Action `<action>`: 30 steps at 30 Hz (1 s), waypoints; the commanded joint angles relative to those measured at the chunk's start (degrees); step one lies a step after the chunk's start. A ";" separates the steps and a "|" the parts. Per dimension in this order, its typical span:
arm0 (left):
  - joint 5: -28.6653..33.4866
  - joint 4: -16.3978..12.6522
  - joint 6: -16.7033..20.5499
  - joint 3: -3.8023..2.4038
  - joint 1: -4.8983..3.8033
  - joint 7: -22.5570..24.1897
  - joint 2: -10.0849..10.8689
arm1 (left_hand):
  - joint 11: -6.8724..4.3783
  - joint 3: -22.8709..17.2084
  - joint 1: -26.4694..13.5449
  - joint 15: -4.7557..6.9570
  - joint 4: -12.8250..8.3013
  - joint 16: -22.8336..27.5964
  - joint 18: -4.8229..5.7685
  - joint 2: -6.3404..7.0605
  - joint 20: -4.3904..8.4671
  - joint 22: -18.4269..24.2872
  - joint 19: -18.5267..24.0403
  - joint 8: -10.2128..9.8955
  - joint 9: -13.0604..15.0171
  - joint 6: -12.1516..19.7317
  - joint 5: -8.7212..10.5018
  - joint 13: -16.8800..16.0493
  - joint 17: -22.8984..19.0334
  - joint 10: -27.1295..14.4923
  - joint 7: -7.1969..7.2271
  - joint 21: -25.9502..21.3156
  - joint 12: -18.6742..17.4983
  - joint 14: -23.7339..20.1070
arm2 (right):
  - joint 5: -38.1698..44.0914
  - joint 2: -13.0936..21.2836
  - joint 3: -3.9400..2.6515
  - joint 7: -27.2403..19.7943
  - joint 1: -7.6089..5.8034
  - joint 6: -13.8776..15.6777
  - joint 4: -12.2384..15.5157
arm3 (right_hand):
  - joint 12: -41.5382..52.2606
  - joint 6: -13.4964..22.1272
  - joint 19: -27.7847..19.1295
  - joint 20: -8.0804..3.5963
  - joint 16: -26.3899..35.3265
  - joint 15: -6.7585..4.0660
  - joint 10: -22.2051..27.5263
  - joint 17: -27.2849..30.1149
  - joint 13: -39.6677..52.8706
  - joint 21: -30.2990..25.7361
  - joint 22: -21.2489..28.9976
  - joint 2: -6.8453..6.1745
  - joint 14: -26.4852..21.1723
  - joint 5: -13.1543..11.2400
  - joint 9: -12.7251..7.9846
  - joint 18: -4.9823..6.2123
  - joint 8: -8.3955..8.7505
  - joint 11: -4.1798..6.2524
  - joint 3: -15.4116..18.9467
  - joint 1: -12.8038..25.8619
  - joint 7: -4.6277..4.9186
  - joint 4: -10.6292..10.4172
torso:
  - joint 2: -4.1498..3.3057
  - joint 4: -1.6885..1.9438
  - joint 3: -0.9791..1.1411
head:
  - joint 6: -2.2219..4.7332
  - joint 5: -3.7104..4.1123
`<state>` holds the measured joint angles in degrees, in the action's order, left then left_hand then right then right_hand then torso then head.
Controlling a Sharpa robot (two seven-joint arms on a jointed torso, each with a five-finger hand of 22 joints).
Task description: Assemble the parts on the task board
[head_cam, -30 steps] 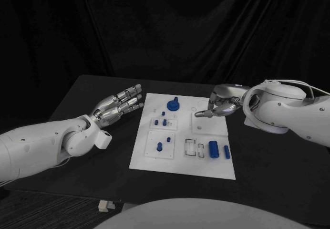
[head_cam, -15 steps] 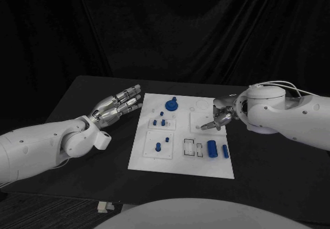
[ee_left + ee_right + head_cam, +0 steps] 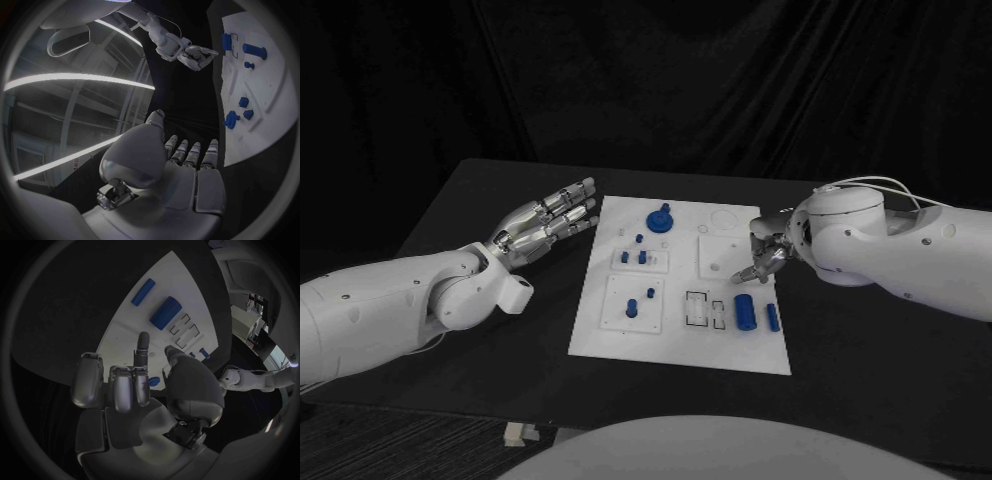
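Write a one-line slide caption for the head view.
Right hand hovers over the white task board near two blue cylinders; left hand waits open beside the board.

The left hand (image 3: 548, 221) is held out flat with its fingers (image 3: 189, 152) straight, side by side and slightly apart, holding nothing. The right hand (image 3: 769, 256) points down, one finger (image 3: 142, 347) extended and the others curled into the palm, the thumb bent beside them, holding nothing.
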<state>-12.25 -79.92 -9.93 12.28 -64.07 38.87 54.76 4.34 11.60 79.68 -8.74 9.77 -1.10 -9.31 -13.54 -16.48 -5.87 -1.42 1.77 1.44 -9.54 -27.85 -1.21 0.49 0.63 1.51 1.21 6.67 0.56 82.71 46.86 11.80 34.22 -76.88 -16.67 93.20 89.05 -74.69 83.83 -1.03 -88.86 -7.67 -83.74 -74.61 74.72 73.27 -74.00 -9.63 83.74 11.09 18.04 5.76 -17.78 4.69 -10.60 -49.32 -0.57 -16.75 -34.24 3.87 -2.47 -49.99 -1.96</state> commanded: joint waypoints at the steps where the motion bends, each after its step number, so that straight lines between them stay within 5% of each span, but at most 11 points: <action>1: 0.32 -0.05 -0.79 -0.05 0.08 7.49 -0.11 | 0.70 -0.82 0.07 -0.76 -1.61 -0.60 -0.72 -0.97 -0.22 -0.67 -0.82 -0.21 0.06 -0.34 -1.13 -0.12 0.14 0.14 -0.33 0.23 1.09 0.48 | -0.54 -0.05 0.00 2.32 0.80 -1.86 -0.27 | 0.95 0.57 1.21 0.09 -1.14 0.41 -6.26 -15.39 15.28 1.81 -11.80 1.01 6.26 0.54 -0.68 -2.62 1.63 -0.42 -0.70 -1.25 0.16 -0.02 | 0.01 -0.08 -0.01 | -0.01 -0.19; 9: 0.32 -0.03 -0.86 -0.05 0.09 7.35 -0.03 | 0.80 -0.86 0.11 -0.81 -1.67 -0.64 -0.71 -0.98 -0.23 -0.66 -0.83 -0.21 0.06 -0.36 -1.14 -0.14 0.15 0.16 -0.37 0.23 1.21 0.51 | -1.39 0.06 0.00 2.27 2.06 0.50 -0.53 | 0.95 3.20 0.97 0.96 -1.14 1.39 -6.26 -15.39 15.28 1.29 -11.61 0.89 6.26 -0.76 -2.08 -2.49 5.35 -1.62 -0.34 -0.29 1.54 -0.10 | 0.01 -0.15 0.01 | -0.01 -0.20; 30: 0.32 0.44 -1.17 -0.05 0.18 6.94 -0.26 | 1.05 -0.92 0.16 -0.91 -1.75 -0.66 -0.69 -1.01 -0.24 -0.56 -0.80 -0.23 0.04 -0.26 -1.17 -0.14 0.14 0.18 -0.43 0.21 1.26 0.51 | -2.76 -0.43 0.00 2.10 4.04 2.38 -1.04 | 0.95 2.42 0.71 1.41 -1.14 1.68 -6.26 -15.39 15.28 0.66 -11.42 0.09 6.26 -4.90 -2.33 -2.31 6.87 -1.87 0.61 3.58 1.76 -0.30 | -0.01 -0.08 0.00 | -0.01 -0.22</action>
<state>-12.24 -79.46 -10.31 12.29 -63.99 38.87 54.61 4.84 11.59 79.98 -9.13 9.76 -1.10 -9.31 -13.84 -16.49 -5.87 -1.42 1.77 1.44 -10.03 -28.30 -1.21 0.47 1.13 1.02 1.21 7.15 0.94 80.25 46.43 11.83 35.31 -73.03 -15.48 92.19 89.05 -71.96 83.82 0.00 -88.86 -6.27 -83.64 -74.61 74.72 73.26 -74.01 -10.23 84.27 6.75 16.35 5.77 -11.68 2.95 -10.59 -46.89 0.76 -16.76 -34.24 3.73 -2.46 -49.99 -2.25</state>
